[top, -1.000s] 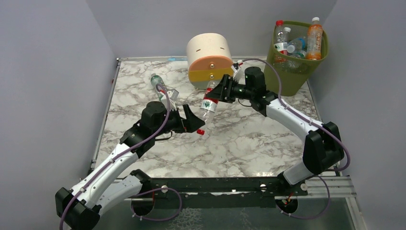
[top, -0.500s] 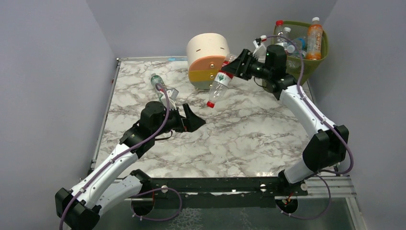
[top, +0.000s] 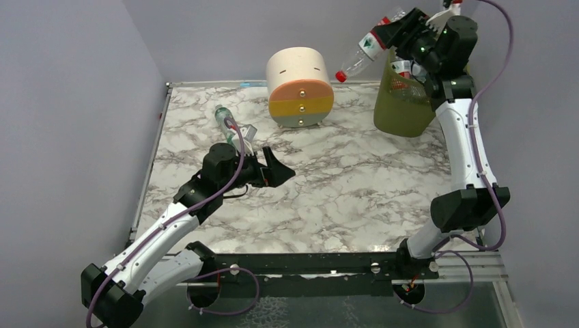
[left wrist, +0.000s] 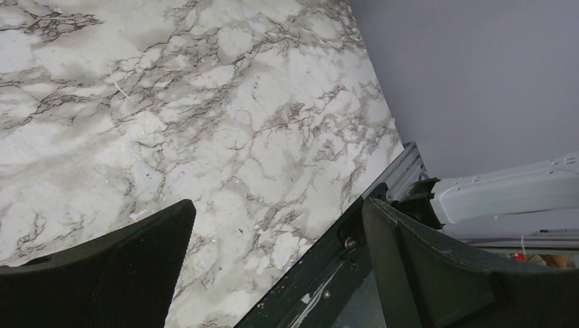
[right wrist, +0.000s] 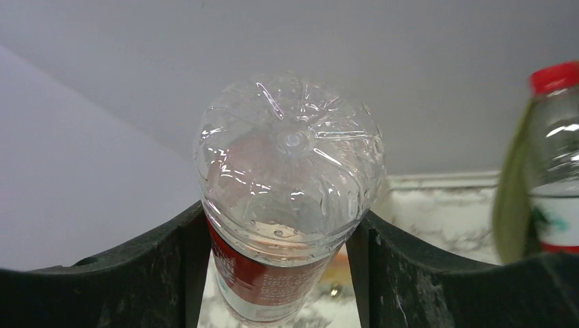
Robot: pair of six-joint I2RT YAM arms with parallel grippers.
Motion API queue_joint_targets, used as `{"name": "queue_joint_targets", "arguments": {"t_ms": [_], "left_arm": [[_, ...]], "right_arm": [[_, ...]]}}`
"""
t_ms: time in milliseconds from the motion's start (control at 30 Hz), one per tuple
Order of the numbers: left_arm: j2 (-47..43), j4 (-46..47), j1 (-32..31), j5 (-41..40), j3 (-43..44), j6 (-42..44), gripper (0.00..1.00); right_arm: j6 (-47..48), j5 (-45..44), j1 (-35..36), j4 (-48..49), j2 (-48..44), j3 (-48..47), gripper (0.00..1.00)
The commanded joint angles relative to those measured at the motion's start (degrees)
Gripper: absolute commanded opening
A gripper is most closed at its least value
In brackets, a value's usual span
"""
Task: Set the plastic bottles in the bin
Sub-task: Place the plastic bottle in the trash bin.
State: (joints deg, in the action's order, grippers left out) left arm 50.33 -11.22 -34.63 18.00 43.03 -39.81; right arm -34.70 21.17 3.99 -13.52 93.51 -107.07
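Note:
My right gripper [top: 399, 29] is raised high by the back wall, shut on a clear red-label bottle [top: 365, 46] whose red cap [top: 339, 76] points down-left. The right wrist view shows the bottle's base [right wrist: 290, 160] clamped between the fingers [right wrist: 160, 266]. The olive-green bin [top: 403, 102] stands just below and right of it, partly hidden by the arm, with a red-capped bottle [right wrist: 556, 157] in it. A green-label bottle [top: 226, 120] lies on the marble table [top: 341, 191] at the back left. My left gripper [top: 276, 171] is open and empty, low over the table.
A cream, orange and yellow round drawer unit [top: 299, 87] stands at the back middle, left of the bin. Grey walls close in the left, back and right. A black rail [top: 307, 263] runs along the near edge, also seen in the left wrist view [left wrist: 321, 273].
My right arm has lifted the red-label bottle from low over the table middle up and to the right, higher than the bin's rim. The left arm has barely moved.

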Motion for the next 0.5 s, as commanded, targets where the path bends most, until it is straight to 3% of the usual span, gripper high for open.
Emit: {"name": "queue_joint_targets", "arguments": {"t_ms": [0,467], "left_arm": [[0.2,2.7,-0.3,1.6,-0.4,0.4,0.99],[1.3,2.1,-0.3,1.2,0.6,1.3,0.99]], "right_arm": [[3.9,-11.6,-2.3,-2.8,2.6,-5.5,0.68],[6.5,-28.6,-7.0,3.5,1.8,-3.5,0.69]]}}
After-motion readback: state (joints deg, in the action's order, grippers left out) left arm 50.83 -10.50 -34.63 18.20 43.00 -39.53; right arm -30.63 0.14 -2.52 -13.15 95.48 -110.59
